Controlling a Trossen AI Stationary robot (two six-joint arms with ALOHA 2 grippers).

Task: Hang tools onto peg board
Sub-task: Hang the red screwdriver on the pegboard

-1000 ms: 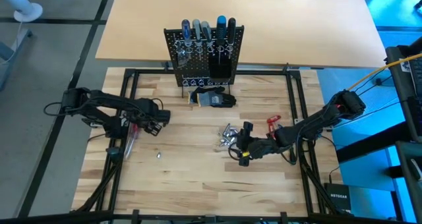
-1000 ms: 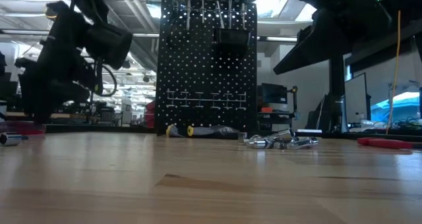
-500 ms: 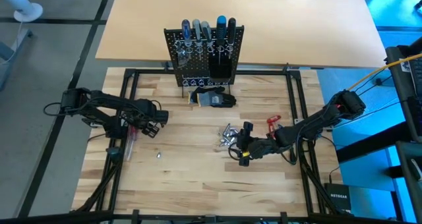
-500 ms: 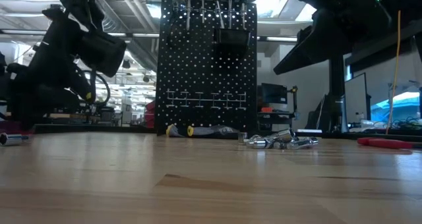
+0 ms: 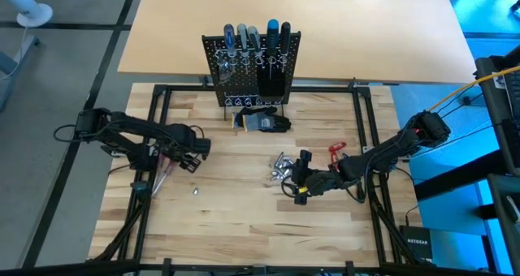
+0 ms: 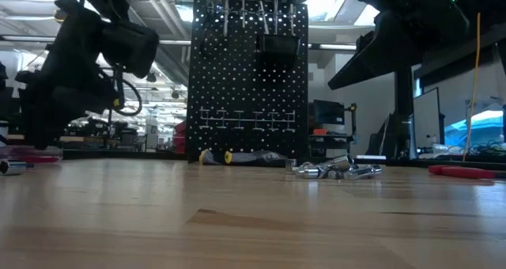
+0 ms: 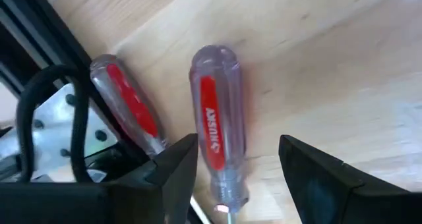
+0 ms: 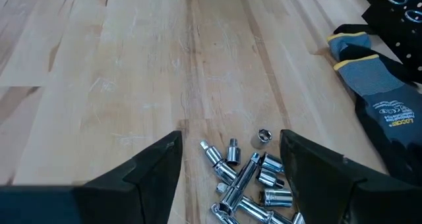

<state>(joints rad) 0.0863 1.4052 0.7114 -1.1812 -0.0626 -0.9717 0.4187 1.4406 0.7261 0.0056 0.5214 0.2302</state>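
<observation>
Two screwdrivers with clear, red-striped handles lie side by side on the wood at the table's left edge. One [image 7: 219, 145] lies between the fingers of my open left gripper [image 7: 237, 145], which points down over it [image 5: 188, 153]. I cannot tell whether a finger touches it. The other screwdriver [image 7: 128, 109] lies just beside it, outside the fingers. The black peg board [image 5: 252, 61] stands at the far middle with several screwdrivers [image 5: 252, 34] stuck in its top row. My right gripper [image 8: 231, 145] waits open over a heap of shiny silver pieces [image 8: 247, 181].
A dark glove bundle [image 5: 264, 120] lies in front of the peg board. A red tool [image 5: 337, 150] lies by the right arm, and one small silver piece [image 5: 195, 191] lies alone near the left arm. A black frame rail [image 5: 150, 130] runs beside the screwdrivers.
My left gripper swung down toward the table's left edge, then came back up to about where it was, over the red-striped screwdrivers. Its fingers stayed open.
</observation>
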